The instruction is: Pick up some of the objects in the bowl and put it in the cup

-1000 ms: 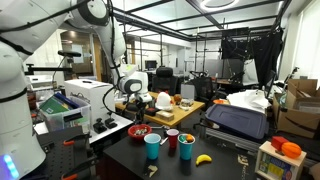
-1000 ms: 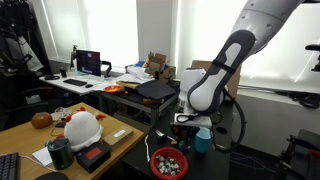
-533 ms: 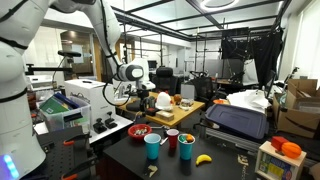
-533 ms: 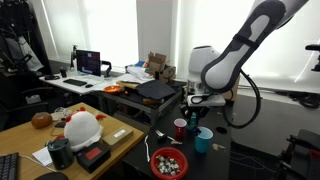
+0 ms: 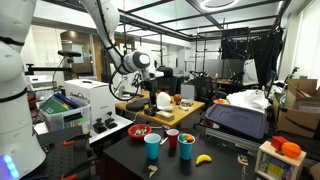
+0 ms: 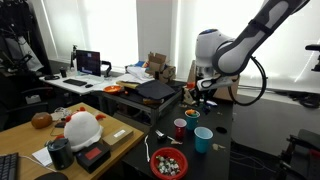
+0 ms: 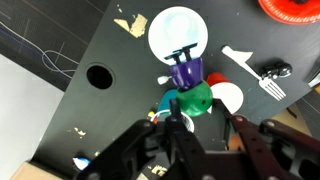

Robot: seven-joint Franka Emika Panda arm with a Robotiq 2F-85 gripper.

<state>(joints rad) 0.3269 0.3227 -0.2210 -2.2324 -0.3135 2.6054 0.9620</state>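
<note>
A: So, where is the hand [image 6: 204,97]?

B: It hangs high above the black bench [image 5: 120,160]. It is up and off to one side of the red bowl [image 6: 153,165], over the cluster of cups rather than over the bowl itself.

A: And its fingers?

B: They are partly closed, with the tips apart in the wrist view. Something is most likely pinched between them.

A: What about the pieces?

B: The small pieces [image 6: 168,163], dark and pale, lie heaped inside the red bowl. The bowl sits flat on the bench.

A: How do the cups stand relative to the bowl?

B: All three are upright. One blue cup [image 5: 152,147] is just beside the bowl and the red cup [image 5: 172,139] is near it. The other blue cup [image 5: 187,149] is the farthest of the three.

A: Is there anything beyond them?

B: A banana [image 5: 204,158] lies on the bench past the other blue cup, farther again from the bowl.

A: Does the wrist view catch the bowl?

B: Only its rim shows, at the top right corner. A green thing shows just ahead of the fingertips there, well apart from that rim.
</note>
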